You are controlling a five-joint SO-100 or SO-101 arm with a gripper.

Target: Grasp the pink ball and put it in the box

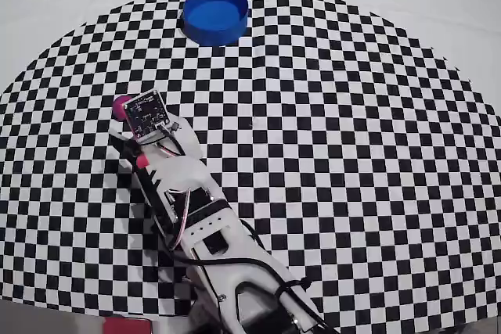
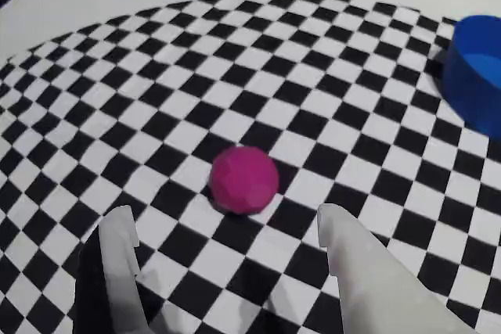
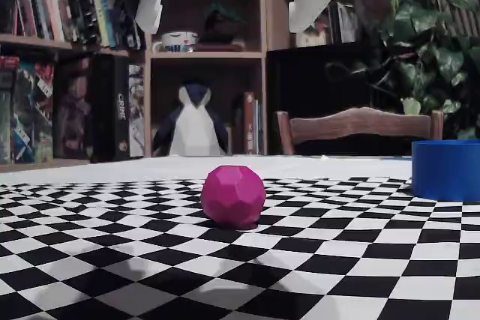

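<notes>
- The pink ball (image 2: 244, 179) sits on the checkered mat (image 2: 313, 76), just ahead of the gripper (image 2: 227, 228) and roughly centred between its two white fingers (image 2: 117, 232).
- The jaws stand spread wide, holding nothing; in the fixed view the fingertips hang above the ball, clear of it.
- The box (image 1: 215, 13) stands well apart, toward the mat's far edge in the overhead view.
- The ball is faceted rather than smooth and looks light and fairly stiff, likely to roll at a nudge.
- The best hold is probably across its widest middle, fingers closing evenly on opposite facets so it cannot squirt out.
</notes>
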